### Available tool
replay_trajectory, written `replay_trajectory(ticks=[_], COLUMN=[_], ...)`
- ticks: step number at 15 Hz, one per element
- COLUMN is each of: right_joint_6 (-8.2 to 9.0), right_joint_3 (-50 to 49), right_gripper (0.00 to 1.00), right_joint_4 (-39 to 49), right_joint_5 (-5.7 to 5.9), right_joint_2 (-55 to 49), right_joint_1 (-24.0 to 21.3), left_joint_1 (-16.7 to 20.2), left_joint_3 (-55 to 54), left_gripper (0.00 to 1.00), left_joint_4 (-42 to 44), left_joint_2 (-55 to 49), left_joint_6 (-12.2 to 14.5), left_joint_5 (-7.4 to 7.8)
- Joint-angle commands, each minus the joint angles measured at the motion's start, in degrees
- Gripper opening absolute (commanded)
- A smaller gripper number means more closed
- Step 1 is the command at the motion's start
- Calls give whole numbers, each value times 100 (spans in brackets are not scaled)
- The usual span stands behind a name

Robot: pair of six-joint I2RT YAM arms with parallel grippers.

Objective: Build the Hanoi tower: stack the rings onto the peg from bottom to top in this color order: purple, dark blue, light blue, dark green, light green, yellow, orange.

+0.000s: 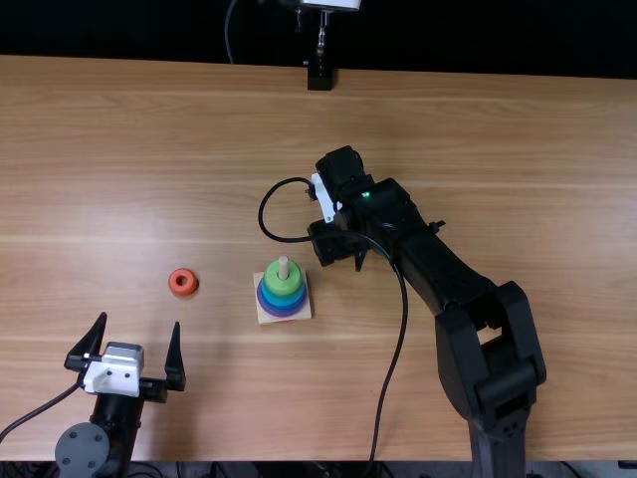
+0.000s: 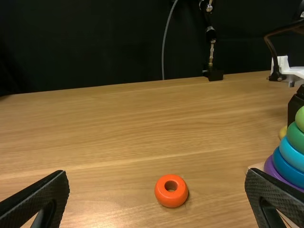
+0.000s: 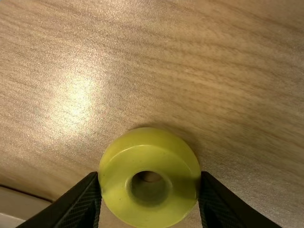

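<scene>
Desk (image 1: 498, 139): light brown wood, grain running lengthwise, far edge straight. Behind it, a black backdrop (image 2: 95, 47), dark across its visible breadth. At the far edge, a slim metal post (image 2: 212, 50) on a black block (image 2: 214, 75); near it hangs a grey cable (image 2: 166, 42). Lighting: a bright, diffuse reflection noted on the wood in the right wrist view.

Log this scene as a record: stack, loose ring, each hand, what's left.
stack, bottom up: purple, dark blue, light blue, dark green, light green
peg: tip above light green
order so far: matches task
loose ring: orange, flat on table, left of base in top view
left hand: open, empty
right hand: closed on yellow, beyond the stack
table contact of yellow: can't tell
left to stack: yellow, then orange
</scene>
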Motion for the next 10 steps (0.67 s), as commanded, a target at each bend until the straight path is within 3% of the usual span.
replay_trajectory(ticks=[1,4,8,10], right_joint_6=[19,-55,-498,-519], right_joint_3=[171,531,839,953], right_gripper=[0,0,0,0], right_joint_4=[23,-198,-810,-1042], right_joint_5=[34,45,45,45], right_joint_2=[123,114,79,53], right_joint_1=[15,-3,15,32], left_joint_1=[85,85,85,85], left_joint_3=[-69,-69,-69,-69], left_gripper=[100,100,100,100], left_joint_4=[-162,-162,-162,-162], left_joint_2=[-89,-89,-89,-89], left_joint_6=[20,20,20,20], left_joint_5=[-3,-3,-3,-3])
